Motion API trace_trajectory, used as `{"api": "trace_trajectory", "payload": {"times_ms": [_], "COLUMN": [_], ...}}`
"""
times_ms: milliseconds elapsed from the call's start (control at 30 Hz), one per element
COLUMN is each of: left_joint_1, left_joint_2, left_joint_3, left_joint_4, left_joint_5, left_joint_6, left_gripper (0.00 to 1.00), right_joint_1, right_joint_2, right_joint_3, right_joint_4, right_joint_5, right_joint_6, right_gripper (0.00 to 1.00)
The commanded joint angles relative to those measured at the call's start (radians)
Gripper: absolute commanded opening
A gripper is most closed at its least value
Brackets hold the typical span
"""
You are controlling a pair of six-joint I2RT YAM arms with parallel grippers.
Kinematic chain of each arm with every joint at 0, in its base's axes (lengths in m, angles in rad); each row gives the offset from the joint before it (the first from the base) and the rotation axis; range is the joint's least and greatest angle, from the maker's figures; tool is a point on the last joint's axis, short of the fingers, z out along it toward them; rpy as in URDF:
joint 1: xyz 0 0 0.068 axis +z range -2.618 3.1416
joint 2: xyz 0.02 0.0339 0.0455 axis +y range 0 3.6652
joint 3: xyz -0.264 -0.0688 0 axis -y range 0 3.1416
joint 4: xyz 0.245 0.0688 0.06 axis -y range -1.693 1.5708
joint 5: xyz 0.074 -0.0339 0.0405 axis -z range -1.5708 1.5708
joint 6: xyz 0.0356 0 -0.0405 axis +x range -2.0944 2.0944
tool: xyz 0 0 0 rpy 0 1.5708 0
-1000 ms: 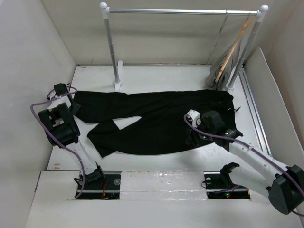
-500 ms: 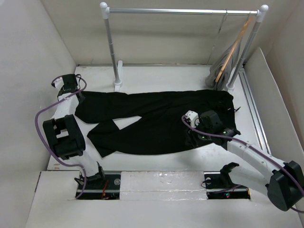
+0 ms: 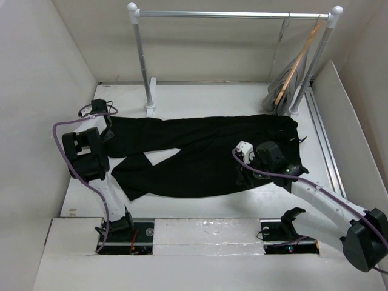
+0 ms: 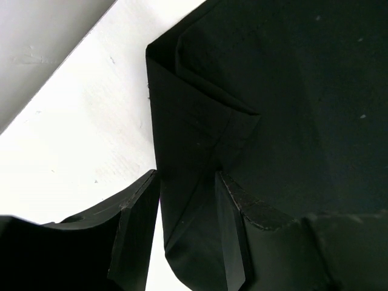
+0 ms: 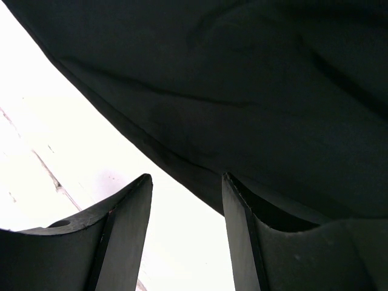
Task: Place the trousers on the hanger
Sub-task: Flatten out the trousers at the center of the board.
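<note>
The black trousers (image 3: 206,151) lie flat across the table, legs to the left and waist to the right. My left gripper (image 3: 107,128) is open at the end of the far leg. In the left wrist view a folded corner of the cloth (image 4: 200,139) lies between its open jaws (image 4: 186,176). My right gripper (image 3: 244,177) is open at the trousers' near edge by the waist. In the right wrist view (image 5: 187,179) the cloth edge (image 5: 242,73) meets its right finger, with bare table between the jaws. The wooden hanger (image 3: 291,85) hangs from the rail at the back right.
A metal clothes rail (image 3: 230,13) spans the back on two posts; the left post (image 3: 142,60) stands just behind the trousers. The light brown wooden hanger (image 3: 297,60) hangs against a grey cloth. White walls close in both sides.
My left arm has swung its wrist back and then right, bringing the gripper onto the end of the far trouser leg. The right arm has hardly moved.
</note>
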State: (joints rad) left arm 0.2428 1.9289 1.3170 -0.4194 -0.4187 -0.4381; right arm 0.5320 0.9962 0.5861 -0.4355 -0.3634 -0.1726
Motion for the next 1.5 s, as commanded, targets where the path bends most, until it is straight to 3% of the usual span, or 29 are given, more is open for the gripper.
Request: {"api": "trace_trajectory", "payload": {"times_ms": [0, 133, 200, 300, 500, 700, 867, 967, 1000, 1067, 1133, 1200, 1267, 1300, 1333, 1367, 1467], "left_joint_1": [-0.007, -0.016, -0.016, -0.016, -0.007, 0.073, 0.128, 0.159, 0.159, 0.159, 0.159, 0.136, 0.039, -0.044, -0.081, -0.114, -0.189], "left_joint_2": [-0.03, 0.001, 0.002, 0.001, -0.099, -0.235, -0.226, -0.222, -0.225, -0.276, -0.3, -0.374, -0.428, -0.492, -0.493, -0.52, -0.605], "left_joint_3": [0.039, 0.048, 0.045, 0.042, -0.005, -0.127, -0.131, -0.13, -0.128, -0.146, -0.154, -0.188, -0.232, -0.289, -0.289, -0.308, -0.422], "left_joint_4": [0.008, -0.002, -0.005, -0.021, -0.048, -0.021, -0.064, -0.067, -0.074, -0.079, -0.076, -0.071, -0.074, -0.111, -0.111, -0.157, -0.165], "left_joint_5": [-0.006, -0.018, -0.035, -0.06, -0.107, -0.071, -0.036, 0.043, 0.044, 0.072, 0.083, 0.123, 0.109, 0.112, 0.112, 0.118, 0.165], "left_joint_6": [0.029, 0.021, 0.015, -0.001, -0.063, -0.116, -0.169, -0.166, -0.169, -0.169, -0.169, -0.137, -0.102, -0.088, -0.088, -0.124, -0.178], "left_gripper": [0.37, 0.31, 0.12, 0.0, 0.0, 0.0, 0.0, 0.33, 0.56, 0.69, 0.68, 0.55, 0.49, 0.45, 0.45, 0.45, 0.48], "right_joint_1": [0.013, 0.013, 0.013, 0.013, 0.013, 0.013, 0.013, 0.013, 0.013, 0.013, 0.013, 0.013, 0.013, 0.013, 0.013, 0.013, 0.022], "right_joint_2": [-0.018, -0.018, -0.018, -0.019, -0.021, -0.028, -0.024, -0.034, -0.039, -0.044, -0.044, -0.048, -0.05, -0.051, -0.051, -0.051, -0.048], "right_joint_3": [0.023, 0.024, 0.034, 0.041, 0.055, 0.072, 0.087, 0.096, 0.095, 0.1, 0.101, 0.1, 0.098, 0.096, 0.096, 0.096, 0.1], "right_joint_4": [0.023, 0.018, 0.014, 0.006, 0.0, -0.022, -0.057, -0.068, -0.069, -0.074, -0.074, -0.072, -0.069, -0.062, -0.062, -0.059, -0.055], "right_joint_5": [-0.009, -0.006, 0.001, 0.009, 0.024, 0.026, 0.029, 0.023, 0.021, 0.014, 0.011, 0.003, -0.005, -0.012, -0.012, -0.017, -0.026], "right_joint_6": [-0.01, -0.007, -0.011, -0.018, -0.027, -0.048, -0.068, -0.07, -0.068, -0.07, -0.071, -0.076, -0.079, -0.084, -0.084, -0.085, -0.09], "right_gripper": [0.55, 0.55, 0.55, 0.55, 0.55, 0.55, 0.55, 0.56, 0.6, 0.62, 0.62, 0.58, 0.46, 0.22, 0.22, 0.15, 0.18]}}
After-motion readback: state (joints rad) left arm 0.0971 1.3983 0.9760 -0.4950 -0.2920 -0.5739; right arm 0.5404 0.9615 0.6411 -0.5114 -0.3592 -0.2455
